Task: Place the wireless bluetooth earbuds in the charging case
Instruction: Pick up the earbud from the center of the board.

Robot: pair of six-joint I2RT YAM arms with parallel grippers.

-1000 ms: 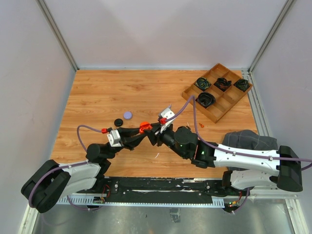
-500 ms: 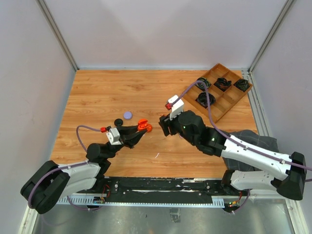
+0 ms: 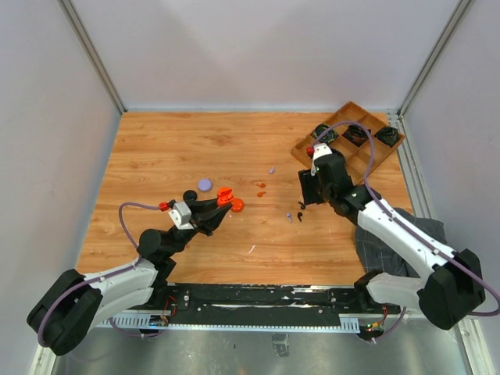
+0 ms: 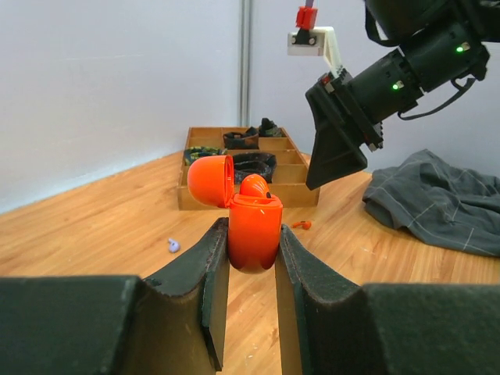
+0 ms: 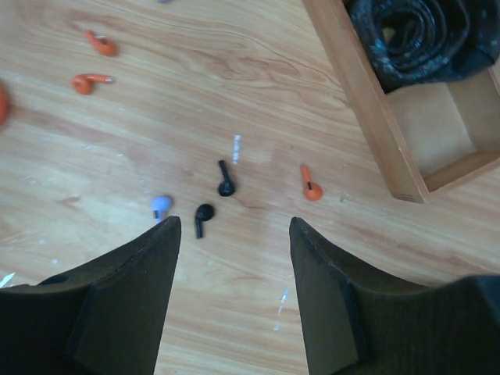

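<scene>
My left gripper [image 3: 222, 205] is shut on an orange charging case [image 3: 226, 196] with its lid flipped open, held above the table; the left wrist view shows the case [image 4: 254, 230] pinched between the fingers [image 4: 211, 273]. My right gripper [image 3: 305, 197] is open and empty, hovering over loose earbuds. In the right wrist view two black earbuds [image 5: 225, 181] [image 5: 203, 217], a lilac one [image 5: 160, 205] and an orange one [image 5: 311, 184] lie just ahead of the gripper [image 5: 234, 226]. Two more orange earbuds [image 5: 90, 80] lie further left.
A wooden compartment tray [image 3: 375, 158] with coiled black cables stands at the back right. A grey cloth [image 3: 402, 226] lies at the right. A lilac disc [image 3: 205, 185], a black disc [image 3: 189, 195] and an orange disc [image 3: 237, 205] lie near the left gripper. Another lilac earbud [image 3: 272, 169] lies mid-table.
My right arm has pulled away from the case and swung right toward the tray, its gripper now open over the loose earbuds. The left gripper keeps hold of the case, shifted slightly.
</scene>
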